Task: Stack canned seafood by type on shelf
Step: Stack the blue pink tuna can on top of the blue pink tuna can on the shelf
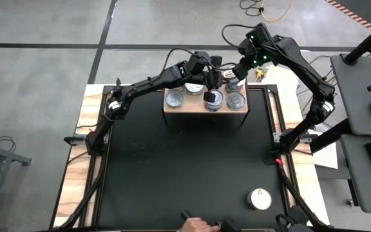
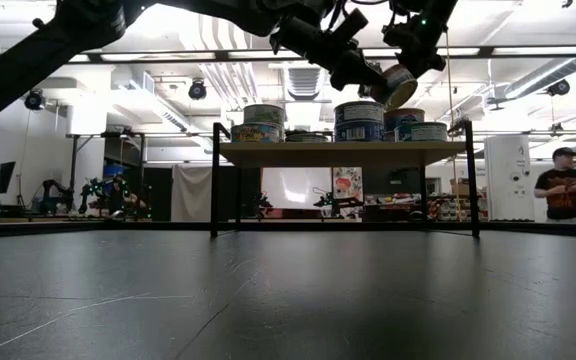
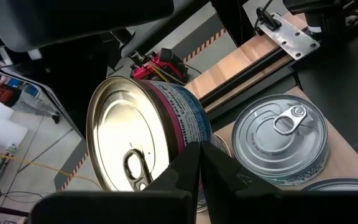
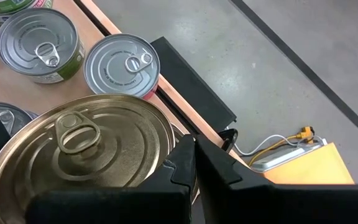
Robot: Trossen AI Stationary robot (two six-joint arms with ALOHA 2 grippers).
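High view puts both arms over the shelf [image 1: 195,107] at the far end of the table, where most tins already stand. Near the front edge a white-topped tin [image 1: 259,198] sits alone, well apart from the rest.

In the right wrist view the right gripper [image 4: 194,158] has its fingers drawn together at the edge of a gold-topped tin [image 4: 86,155]. They seem to pinch its rim rather than span its body. The low view shows that tin hanging tilted in the air above the shelf's right part.

The left gripper [image 3: 201,165] also has its fingers pressed together, holding nothing, with the tips just beside the tilted tin's labelled side. Whether they touch it cannot be told.

A tin like this is likely stiff, fairly dense for its size, and smooth on its wall and lid. A pinch on the thin rim probably gives little contact, so the tin may swing or slip. A steadier hold would be across the short round body, fingers on opposite sides of the wall. The raised rims of the silver-topped tins [image 4: 39,43] below should help seat a stacked one.
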